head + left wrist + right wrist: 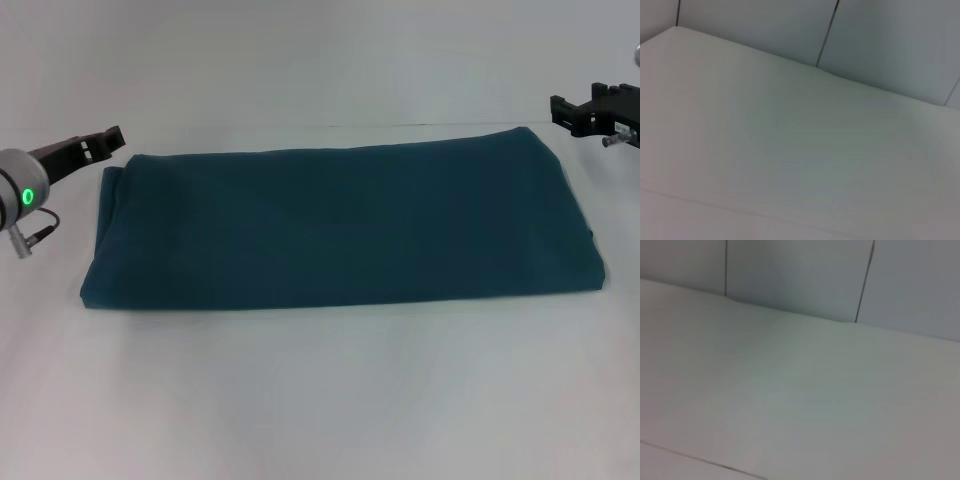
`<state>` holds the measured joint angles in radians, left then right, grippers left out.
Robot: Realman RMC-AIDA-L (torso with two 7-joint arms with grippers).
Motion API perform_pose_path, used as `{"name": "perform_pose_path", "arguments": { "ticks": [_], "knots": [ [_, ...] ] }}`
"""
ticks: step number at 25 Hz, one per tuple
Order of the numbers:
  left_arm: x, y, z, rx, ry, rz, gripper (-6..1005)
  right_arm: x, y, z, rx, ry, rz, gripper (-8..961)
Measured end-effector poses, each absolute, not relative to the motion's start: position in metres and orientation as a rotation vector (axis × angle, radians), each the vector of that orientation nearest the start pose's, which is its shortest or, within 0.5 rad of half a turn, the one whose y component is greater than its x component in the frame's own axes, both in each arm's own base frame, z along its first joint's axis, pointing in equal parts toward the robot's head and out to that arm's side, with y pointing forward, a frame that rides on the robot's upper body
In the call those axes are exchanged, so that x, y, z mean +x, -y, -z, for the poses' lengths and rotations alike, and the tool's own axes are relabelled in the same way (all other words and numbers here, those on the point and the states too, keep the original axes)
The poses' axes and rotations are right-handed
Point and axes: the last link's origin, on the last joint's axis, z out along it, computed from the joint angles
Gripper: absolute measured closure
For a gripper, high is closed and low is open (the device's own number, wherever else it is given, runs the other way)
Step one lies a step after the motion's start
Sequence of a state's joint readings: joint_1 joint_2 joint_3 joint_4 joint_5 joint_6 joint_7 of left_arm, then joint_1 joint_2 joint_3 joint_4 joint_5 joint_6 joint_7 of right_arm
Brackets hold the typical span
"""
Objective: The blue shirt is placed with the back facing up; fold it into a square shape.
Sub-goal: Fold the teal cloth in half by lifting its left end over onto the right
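- The blue shirt [340, 225] lies as a wide band, not square.
- Left gripper [100, 141] and right gripper [568, 110] flank it; their jaw state cannot be told.
- A one-layer pinch could drag layers apart.

both arms run off the head view's side edges; neither wrist view shows a claw.

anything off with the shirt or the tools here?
Nothing stands out. The blue shirt lies flat on the white table as a wide folded band, not yet square, edges fairly even. The left tool and right tool sit beside its far corners, clear of the cloth.
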<state>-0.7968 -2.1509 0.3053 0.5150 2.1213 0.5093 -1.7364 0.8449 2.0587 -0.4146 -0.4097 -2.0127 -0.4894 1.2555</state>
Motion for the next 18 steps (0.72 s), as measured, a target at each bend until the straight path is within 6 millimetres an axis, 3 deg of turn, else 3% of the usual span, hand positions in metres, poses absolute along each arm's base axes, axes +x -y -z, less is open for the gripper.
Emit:
{"name": "perform_pose_path", "arguments": {
  "ticks": [5, 10, 15, 18],
  "knots": [
    [-0.306, -0.443, -0.024, -1.679, 1.223, 0.532, 511, 0.294, -0.463, -0.039, -1.894, -0.809, -0.338, 362],
    [-0.301, -0.428, -0.025, -1.816, 1.214, 0.624, 269, 0.302, -0.445, -0.044, -1.948, -0.903, -0.482, 252],
    [-0.299, -0.402, -0.032, -1.943, 1.204, 0.734, 176, 0.306, -0.417, -0.056, -2.013, -0.988, -0.640, 65],
    [-0.300, -0.385, -0.036, -1.992, 1.213, 0.804, 158, 0.310, -0.402, -0.062, -2.048, -1.048, -0.695, 45]
  ]
}}
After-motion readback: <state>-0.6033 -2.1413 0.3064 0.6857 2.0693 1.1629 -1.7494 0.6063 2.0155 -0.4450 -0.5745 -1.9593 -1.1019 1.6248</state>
